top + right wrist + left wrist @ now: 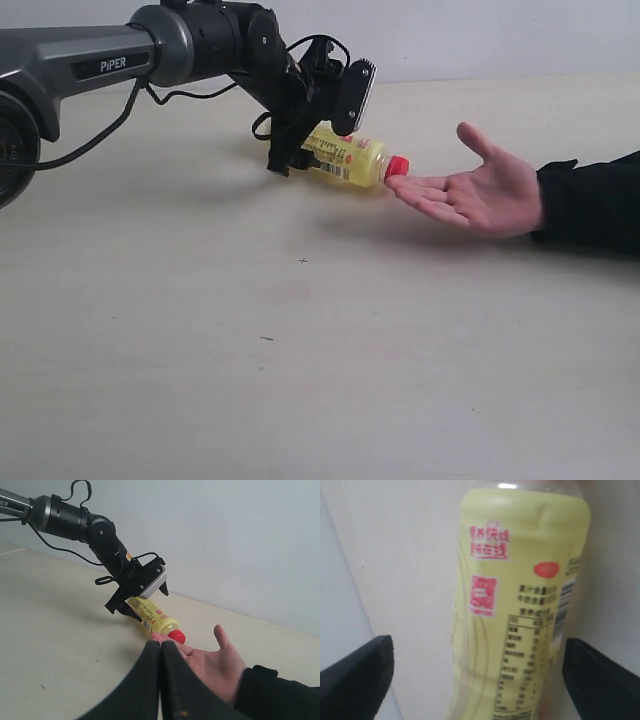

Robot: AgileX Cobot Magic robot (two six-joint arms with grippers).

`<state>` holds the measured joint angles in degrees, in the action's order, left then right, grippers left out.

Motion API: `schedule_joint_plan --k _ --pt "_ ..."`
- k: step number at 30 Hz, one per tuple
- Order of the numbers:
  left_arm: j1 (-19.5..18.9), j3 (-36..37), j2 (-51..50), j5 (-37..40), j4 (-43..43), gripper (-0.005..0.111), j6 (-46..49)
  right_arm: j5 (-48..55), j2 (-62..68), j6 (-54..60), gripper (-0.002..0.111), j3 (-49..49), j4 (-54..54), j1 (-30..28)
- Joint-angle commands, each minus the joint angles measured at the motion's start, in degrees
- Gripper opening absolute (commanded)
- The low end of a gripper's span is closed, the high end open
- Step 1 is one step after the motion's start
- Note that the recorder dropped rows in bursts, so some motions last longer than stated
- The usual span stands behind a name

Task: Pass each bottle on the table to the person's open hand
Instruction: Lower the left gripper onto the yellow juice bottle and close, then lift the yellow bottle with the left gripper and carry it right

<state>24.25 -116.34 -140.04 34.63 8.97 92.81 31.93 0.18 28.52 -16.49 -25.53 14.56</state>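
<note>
**As the yellow bottle [350, 158] lay near the open hand [490, 195], one handover looked about to start**

Where the left claw [312, 147] hung in the upper middle of the exterior view, its jaws were spread wide, with bare space beside the bottle: about to grip, not yet gripping. The bottle lay tilted between them, its red cap [397, 166] near the person's fingertips [402, 188] but not yet in the palm. The right claw [160, 647], at the bottom of its own view, was clenched on nothing. No other bottle showed on the bench [300, 380], so how many remained could not be told.
</note>
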Motion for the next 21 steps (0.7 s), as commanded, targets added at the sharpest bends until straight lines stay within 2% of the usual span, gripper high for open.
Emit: schedule_joint_plan --k 1,7,21 --pt "0.06 -0.46 -0.6 -0.29 -0.21 0.092 -0.08 -0.33 -0.18 -0.09 0.0 0.19 -0.02 0.08" --pt "0.06 -0.46 -0.83 -0.44 -2.41 0.092 0.03 -0.33 -0.18 -0.09 0.0 0.19 -0.02 0.08" --pt "0.06 -0.46 -4.44 -10.02 -2.78 0.092 1.54 -0.33 -0.18 -0.09 0.0 0.19 -0.02 0.08"
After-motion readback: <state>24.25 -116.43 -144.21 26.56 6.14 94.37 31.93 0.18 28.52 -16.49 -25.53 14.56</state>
